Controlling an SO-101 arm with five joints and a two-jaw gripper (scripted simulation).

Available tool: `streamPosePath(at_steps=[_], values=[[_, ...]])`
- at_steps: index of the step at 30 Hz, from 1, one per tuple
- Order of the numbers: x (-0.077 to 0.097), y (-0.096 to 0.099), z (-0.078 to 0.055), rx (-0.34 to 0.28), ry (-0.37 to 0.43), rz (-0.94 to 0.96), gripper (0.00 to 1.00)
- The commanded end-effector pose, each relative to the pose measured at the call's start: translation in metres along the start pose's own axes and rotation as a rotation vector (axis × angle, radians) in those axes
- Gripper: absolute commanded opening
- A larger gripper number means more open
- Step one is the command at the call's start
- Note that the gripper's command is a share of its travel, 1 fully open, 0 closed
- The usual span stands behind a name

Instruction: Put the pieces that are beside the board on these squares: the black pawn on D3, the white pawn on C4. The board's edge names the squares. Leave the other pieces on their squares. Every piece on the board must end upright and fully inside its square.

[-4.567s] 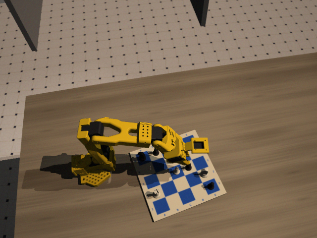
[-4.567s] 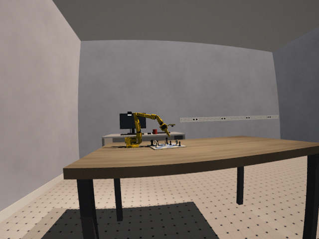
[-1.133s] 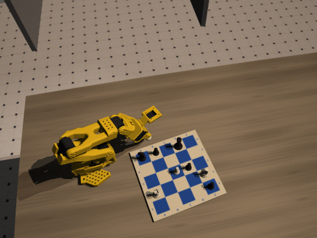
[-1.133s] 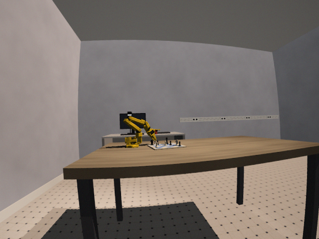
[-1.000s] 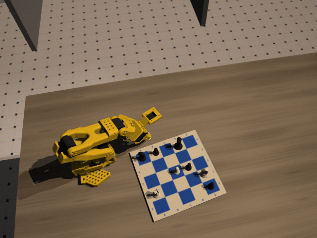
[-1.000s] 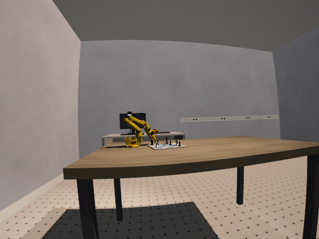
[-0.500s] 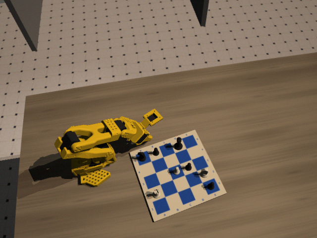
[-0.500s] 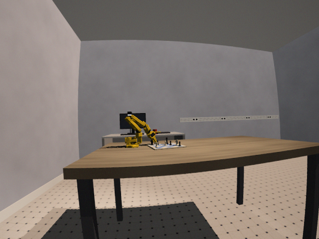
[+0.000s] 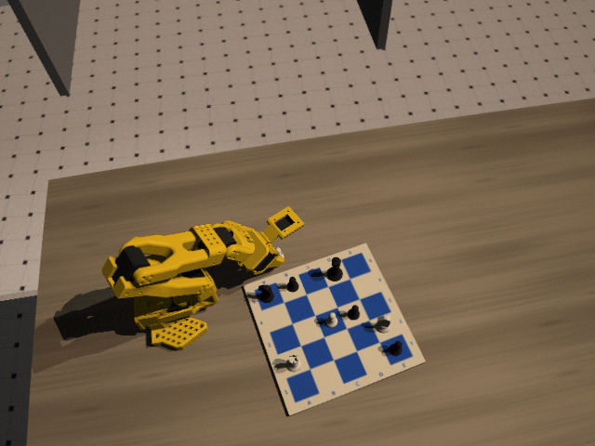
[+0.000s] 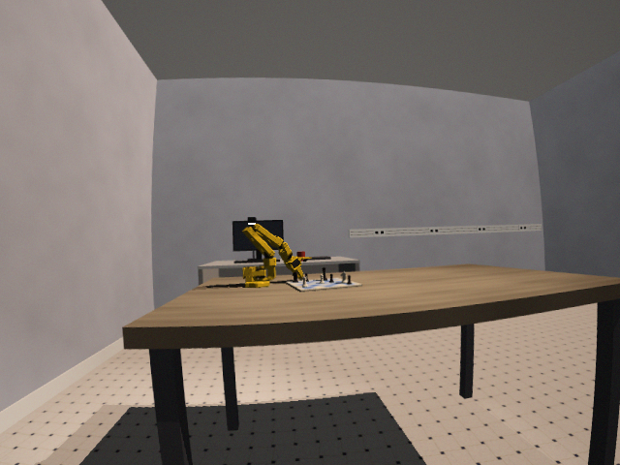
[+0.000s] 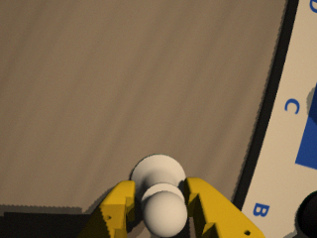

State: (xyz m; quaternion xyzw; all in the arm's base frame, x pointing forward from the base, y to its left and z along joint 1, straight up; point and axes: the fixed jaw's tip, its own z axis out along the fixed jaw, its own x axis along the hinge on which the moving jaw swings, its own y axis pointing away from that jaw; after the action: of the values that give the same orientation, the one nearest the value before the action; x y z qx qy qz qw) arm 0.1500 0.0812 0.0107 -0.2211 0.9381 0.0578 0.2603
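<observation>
The white pawn (image 11: 160, 190) stands upright on the table just off the board's edge, near the letters B and C. It peeks out beside the wrist in the top view (image 9: 278, 250). My gripper (image 11: 159, 203) is lowered over it. One yellow finger is on each side of the pawn's head, close to it, and the fingers are not squeezed onto it. A black pawn (image 9: 352, 311) stands upright on D3 of the blue-and-cream board (image 9: 334, 328). C4 (image 9: 320, 302) is a bare cream square.
Other pieces stand on the board: black ones (image 9: 264, 293), (image 9: 292, 283), (image 9: 334, 269) along the near edge and one (image 9: 394, 347) in the far corner, and white ones (image 9: 331, 319), (image 9: 293, 363), (image 9: 383, 325). The arm's base (image 9: 158, 288) sits left of the board.
</observation>
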Motion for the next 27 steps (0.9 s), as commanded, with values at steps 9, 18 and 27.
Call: streamPosePath(at_steps=[9,18,27], values=[[-0.0005,0.001,-0.0012,-0.004,-0.001,0.006,0.09],[-0.0016,0.001,-0.0017,-0.003,-0.001,0.007,0.09],[-0.005,0.0009,-0.0029,-0.003,-0.002,0.007,0.09]])
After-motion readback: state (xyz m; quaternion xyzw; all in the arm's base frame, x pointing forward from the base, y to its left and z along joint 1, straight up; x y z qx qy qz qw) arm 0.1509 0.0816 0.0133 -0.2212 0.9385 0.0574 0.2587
